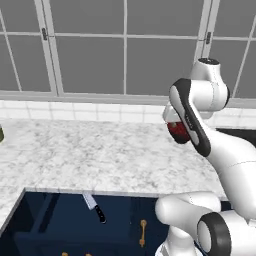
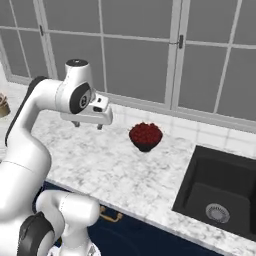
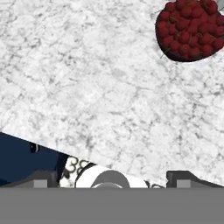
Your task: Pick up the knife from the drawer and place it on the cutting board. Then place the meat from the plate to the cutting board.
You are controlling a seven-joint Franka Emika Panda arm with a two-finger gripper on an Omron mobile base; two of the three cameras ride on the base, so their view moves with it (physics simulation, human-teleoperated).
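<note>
Marble worktop point(image 1: 100, 155) | gripper point(image 2: 87, 124) hovering above, jaws apart, holding nothing | knife point(image 1: 94, 207) lying in open drawer point(image 1: 45, 225)

I see the knife point(image 1: 94, 207), silver blade, black handle, lying flat and slantwise in the open navy drawer point(image 1: 55, 225), brass handle on the drawer front

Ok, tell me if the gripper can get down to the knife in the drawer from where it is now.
Probably yes. The drawer stands pulled out, the knife lies uncovered inside, and the gripper hangs open above the counter with nothing between them.
</note>
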